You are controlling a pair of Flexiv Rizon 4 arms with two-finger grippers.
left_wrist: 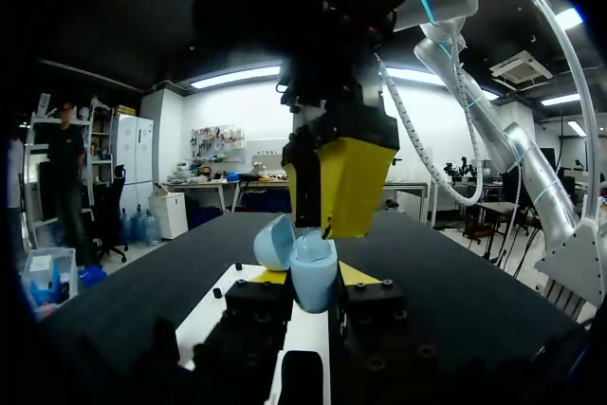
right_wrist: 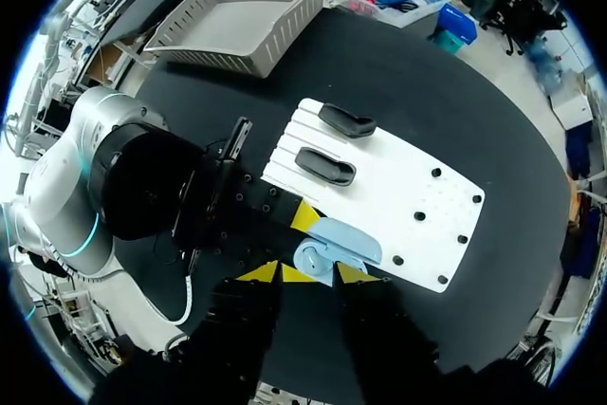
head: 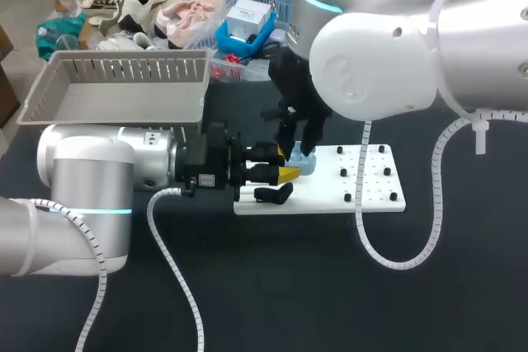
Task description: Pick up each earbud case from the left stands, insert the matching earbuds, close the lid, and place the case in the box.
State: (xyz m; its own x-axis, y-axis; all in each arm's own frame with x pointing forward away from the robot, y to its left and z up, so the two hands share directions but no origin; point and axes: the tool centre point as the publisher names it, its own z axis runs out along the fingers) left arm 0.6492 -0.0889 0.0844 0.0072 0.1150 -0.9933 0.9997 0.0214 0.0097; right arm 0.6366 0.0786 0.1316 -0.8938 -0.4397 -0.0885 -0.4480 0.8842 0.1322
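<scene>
A light blue earbud case (head: 306, 161) with its lid swung open is held just above the near left part of the white stand board (head: 371, 180). My left gripper (head: 289, 171) comes in from the left and is shut on the case's lower half (left_wrist: 313, 277); the lid (left_wrist: 273, 240) tilts off to one side. My right gripper (head: 302, 139) hangs straight over the case with its yellow tips (left_wrist: 343, 187) just above the open cup. From the right wrist, the case (right_wrist: 334, 242) lies right ahead of my right gripper (right_wrist: 308, 280), whose fingers stand apart.
Two black oblong stands (right_wrist: 324, 166) (right_wrist: 346, 121) sit on the board's left half, with several small black pegs (head: 363, 175) on its right half. A grey slatted box (head: 115, 84) stands at the back left. My right arm's white cable (head: 375, 245) hangs in a loop above the table.
</scene>
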